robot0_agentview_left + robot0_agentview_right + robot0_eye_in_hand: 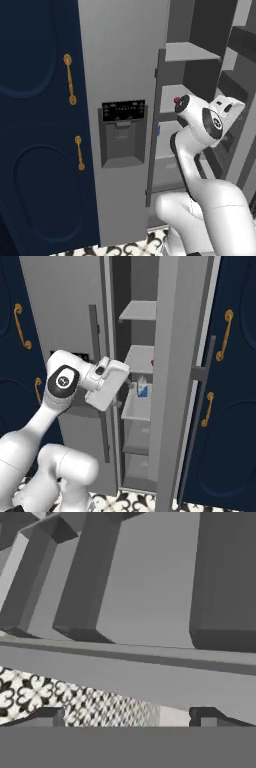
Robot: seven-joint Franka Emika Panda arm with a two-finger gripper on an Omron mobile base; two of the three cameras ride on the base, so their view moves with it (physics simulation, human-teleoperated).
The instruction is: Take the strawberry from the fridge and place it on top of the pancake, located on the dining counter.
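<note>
1. The fridge [120, 75] fills the middle of the scene, its left door shut and its right door [177, 381] swung open toward the robot.
2. Navy cabinets [35, 125] with gold handles [70, 79] stand on both sides of the fridge.
3. The shut left door carries a black display panel [123, 109] above a recessed dispenser [122, 140].
4. The white arm [200, 150] rises from the near floor and reaches into the open right half of the fridge.
5. Grey shelves [138, 310] stack up inside, and in the hand view the door's shelf bins [130, 577] sit close ahead, above a strip of patterned floor tile [45, 697].
6. The gripper [129, 716] has its 2 dark fingertips [47, 716] spread wide apart, with nothing between them.
7. A small blue and white carton [143, 388] stands on the middle shelf, just right of the hand.
8. The strawberry [176, 100] lies on a shelf inside the fridge, far side of the arm's elbow, a tiny red spot; in the right base view it peeks out at the open door's edge [152, 362].
</note>
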